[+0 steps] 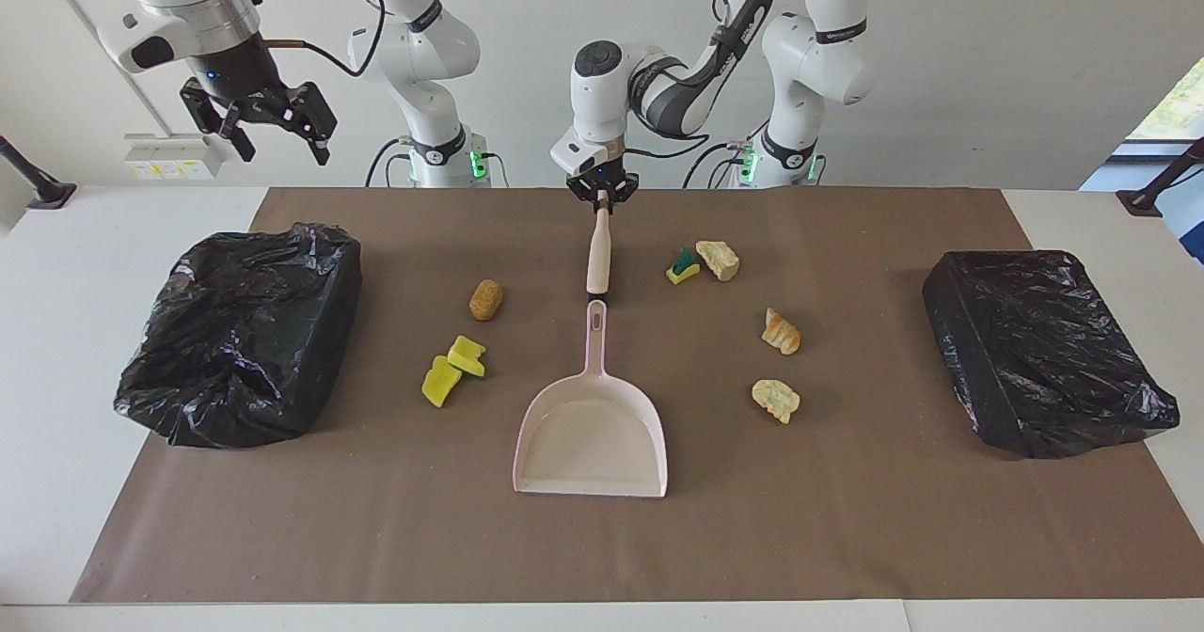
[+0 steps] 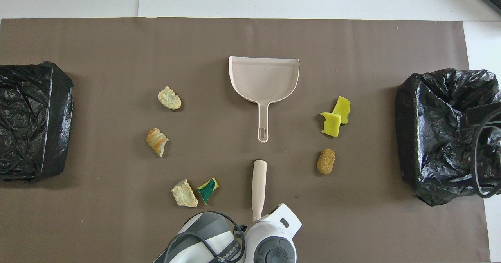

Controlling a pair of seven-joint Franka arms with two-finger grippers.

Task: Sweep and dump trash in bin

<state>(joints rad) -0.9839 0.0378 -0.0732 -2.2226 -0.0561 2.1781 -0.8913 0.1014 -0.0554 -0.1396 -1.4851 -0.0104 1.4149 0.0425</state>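
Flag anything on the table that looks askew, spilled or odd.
Only the brush: the left hand is shut on its handle end, so it stands tilted. The scraps lie scattered, the dustpan sits flat.

Smooth pink plastic dustpan (image 1: 591,430), crinkled glossy black bin liners (image 1: 243,331), matt brown table cover (image 1: 847,519).

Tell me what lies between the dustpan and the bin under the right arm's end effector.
Two yellow sponge chunks lie between the dustpan and that bin, the brown lump somewhat nearer the robots. The facing view shows it; the overhead view agrees.
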